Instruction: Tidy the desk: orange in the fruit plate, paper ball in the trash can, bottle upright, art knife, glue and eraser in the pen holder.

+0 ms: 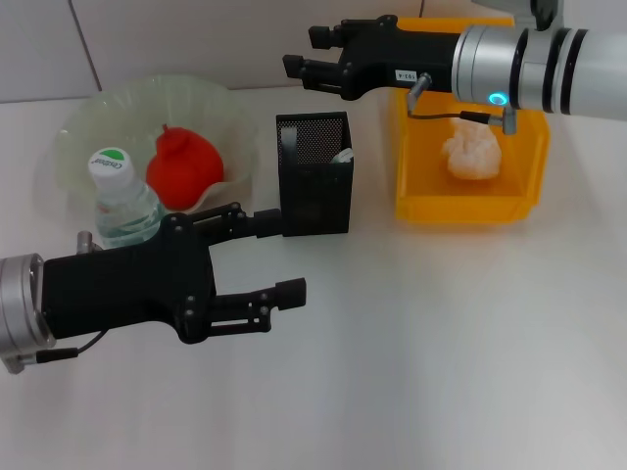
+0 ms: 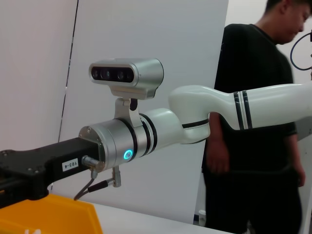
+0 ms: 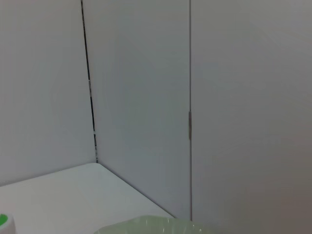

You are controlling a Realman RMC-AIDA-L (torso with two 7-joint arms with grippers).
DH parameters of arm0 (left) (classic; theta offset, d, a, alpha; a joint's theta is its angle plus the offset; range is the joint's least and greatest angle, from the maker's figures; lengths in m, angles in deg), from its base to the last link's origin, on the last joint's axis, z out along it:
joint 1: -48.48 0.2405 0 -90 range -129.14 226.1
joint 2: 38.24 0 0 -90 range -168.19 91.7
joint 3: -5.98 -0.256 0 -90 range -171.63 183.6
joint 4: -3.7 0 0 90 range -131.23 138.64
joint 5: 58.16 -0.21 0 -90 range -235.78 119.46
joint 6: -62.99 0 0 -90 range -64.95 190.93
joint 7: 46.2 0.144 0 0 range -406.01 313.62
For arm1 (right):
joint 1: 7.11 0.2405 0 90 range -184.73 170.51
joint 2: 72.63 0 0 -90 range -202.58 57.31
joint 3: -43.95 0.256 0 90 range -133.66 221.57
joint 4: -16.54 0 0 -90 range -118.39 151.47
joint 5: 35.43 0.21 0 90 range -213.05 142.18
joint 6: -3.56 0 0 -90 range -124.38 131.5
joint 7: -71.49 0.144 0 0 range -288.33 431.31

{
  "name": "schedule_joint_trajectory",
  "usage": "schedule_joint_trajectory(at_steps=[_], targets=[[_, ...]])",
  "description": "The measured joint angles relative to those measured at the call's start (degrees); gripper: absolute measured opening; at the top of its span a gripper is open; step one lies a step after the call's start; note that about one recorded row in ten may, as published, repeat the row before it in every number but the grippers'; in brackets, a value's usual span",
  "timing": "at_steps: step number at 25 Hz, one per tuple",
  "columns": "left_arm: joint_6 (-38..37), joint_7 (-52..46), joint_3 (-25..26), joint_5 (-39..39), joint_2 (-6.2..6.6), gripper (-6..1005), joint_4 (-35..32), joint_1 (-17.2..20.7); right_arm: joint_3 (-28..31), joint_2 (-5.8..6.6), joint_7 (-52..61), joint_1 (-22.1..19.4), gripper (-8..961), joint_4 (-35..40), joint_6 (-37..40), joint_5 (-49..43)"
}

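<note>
Bottle (image 1: 124, 196) stands upright just behind left fingers (image 1: 291, 291), spread empty; right fingers (image 1: 306, 66) likewise.

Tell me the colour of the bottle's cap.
The bottle cap is white with a green patch on top, clearest in the head view.

A small white label (image 2: 69, 165) on the right gripper's (image 1: 312, 55) black body reads "103-4".

The left gripper (image 1: 263, 257) points to the right, well above the table, its fingers spread wide and holding nothing. The right gripper (image 1: 310, 54) is extended sideways, at about the same height, fingers parted, also without load.
</note>
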Motion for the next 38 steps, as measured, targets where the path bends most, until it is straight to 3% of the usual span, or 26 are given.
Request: schedule_joint_trajectory(at_steps=[5,15,21,24,26,27,30,31,38], targets=[[0.0,0.4,0.3,0.1,0.02,802,0.0,0.0,-0.4,-0.13,0.0,-2.3,540,2.8,3.8,0.0],[0.0,0.2,2.5,-0.3,0.66,802,-0.3,0.3,-0.5,-0.76,1.4,-11.9,601,13.8,17.1,0.0],[-0.8,-0.3,4.4,-0.4,2.1,802,-0.8,1.2,-1.3,-0.99,3.3,-18.8,669,22.8,22.3,0.1],[-0.9,-0.7,4.8,-0.4,3.83,802,-1.4,2.0,-1.9,-0.96,4.4,-21.0,689,25.8,26.2,0.1],[-1.1,-1.0,4.9,-0.4,4.34,802,-1.4,2.1,-3.4,-0.96,5.6,-22.0,702,27.9,27.4,0.1],[-1.9,-1.5,5.0,-0.4,5.22,802,-1.6,2.5,-4.7,-0.96,6.7,-22.4,709,29.0,27.7,0.1],[-2.5,-1.7,5.1,-0.4,5.78,802,-1.9,2.7,-8.6,-0.87,10.0,-23.0,709,31.6,28.3,-0.6],[-3.0,-2.0,5.3,-0.4,6.66,802,-2.0,2.8,-11.9,-0.82,11.0,-23.4,709,32.4,28.4,-1.1],[-3.1,-3.0,5.3,-0.6,7.39,802,-1.9,3.0,-21.2,-0.83,14.5,-24.7,709,35.1,28.6,-4.4]])
